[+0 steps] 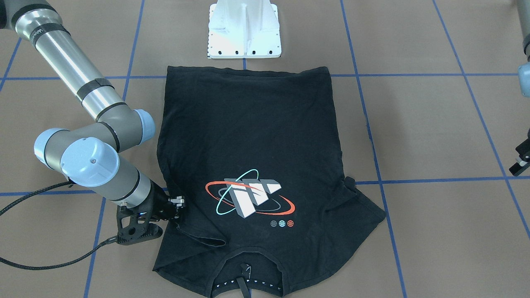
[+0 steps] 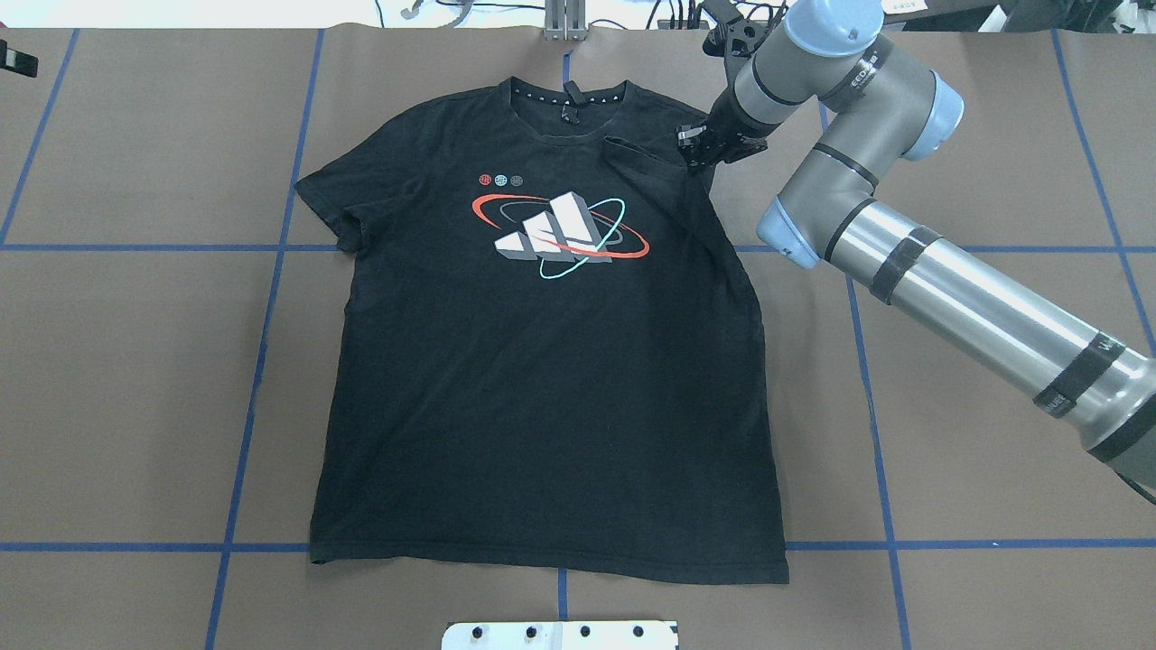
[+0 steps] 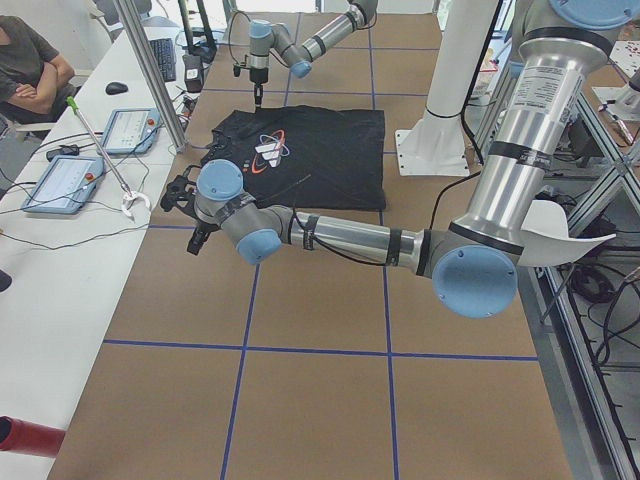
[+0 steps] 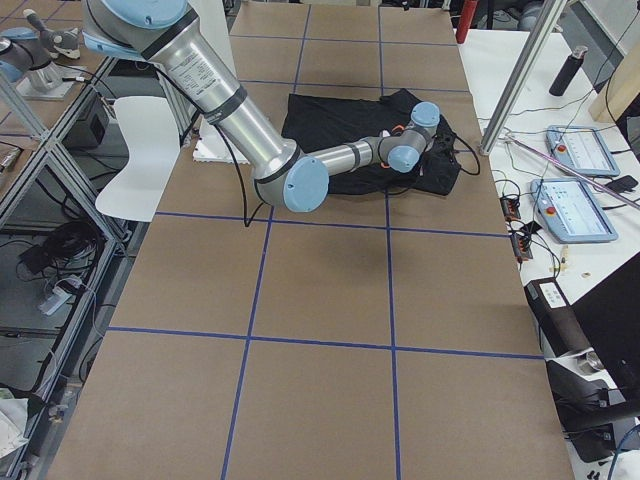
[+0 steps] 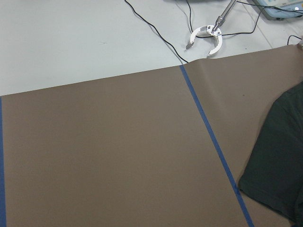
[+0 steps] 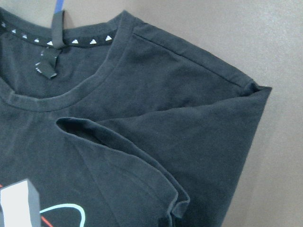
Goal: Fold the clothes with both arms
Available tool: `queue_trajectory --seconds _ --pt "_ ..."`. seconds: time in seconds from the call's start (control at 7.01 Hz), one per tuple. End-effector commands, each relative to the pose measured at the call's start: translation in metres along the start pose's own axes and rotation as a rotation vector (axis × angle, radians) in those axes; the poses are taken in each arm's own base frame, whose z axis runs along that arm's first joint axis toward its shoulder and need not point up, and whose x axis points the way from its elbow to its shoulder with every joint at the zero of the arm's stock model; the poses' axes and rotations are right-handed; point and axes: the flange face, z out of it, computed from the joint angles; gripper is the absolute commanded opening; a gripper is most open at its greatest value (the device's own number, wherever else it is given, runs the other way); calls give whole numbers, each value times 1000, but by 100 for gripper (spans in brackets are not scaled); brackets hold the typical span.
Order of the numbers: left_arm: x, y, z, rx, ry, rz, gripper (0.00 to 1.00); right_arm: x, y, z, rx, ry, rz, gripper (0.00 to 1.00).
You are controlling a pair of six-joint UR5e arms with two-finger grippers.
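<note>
Closest to the robot, white base plate (image 2: 560, 635) at the desk (image 2: 135, 379) edge. Just beyond it, hem of the black T-shirt (image 2: 542, 379), spread flat and chest up across the blue tape lines (image 2: 262, 343). Further out, chest graphic (image 2: 558, 236) of grey-white blocks with red and teal ellipses. On the robot's left, outer sleeve (image 2: 330, 203) lying out flat; on its right, folded sleeve (image 2: 641, 162) turned inward over the shoulder. Low at that fold, touching or just beside it, right gripper (image 2: 694, 146); jaws together. Farthest, collar (image 2: 564, 90). Off at the far left, well apart from the shirt, left gripper (image 1: 521, 159), jaws wide open.
</note>
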Motion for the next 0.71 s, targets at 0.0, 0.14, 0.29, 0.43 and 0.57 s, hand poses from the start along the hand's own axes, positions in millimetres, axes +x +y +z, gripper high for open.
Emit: queue_trajectory --seconds 0.0,0.14,0.29,0.43,0.57 --pt "-2 2 0 -2 -2 -4 99 -47 27 5 -25 -62 -65 0" --pt "-3 3 0 -3 -3 -5 99 -59 39 14 -42 -73 -79 0" --pt "-4 4 1 -4 -5 -7 99 -68 49 18 -53 -84 -92 3" --pt "-5 5 1 -5 -4 -6 99 -73 55 21 -64 -91 -98 12" --pt "-5 6 1 -4 -5 -6 99 -79 59 24 -70 -97 -105 23"
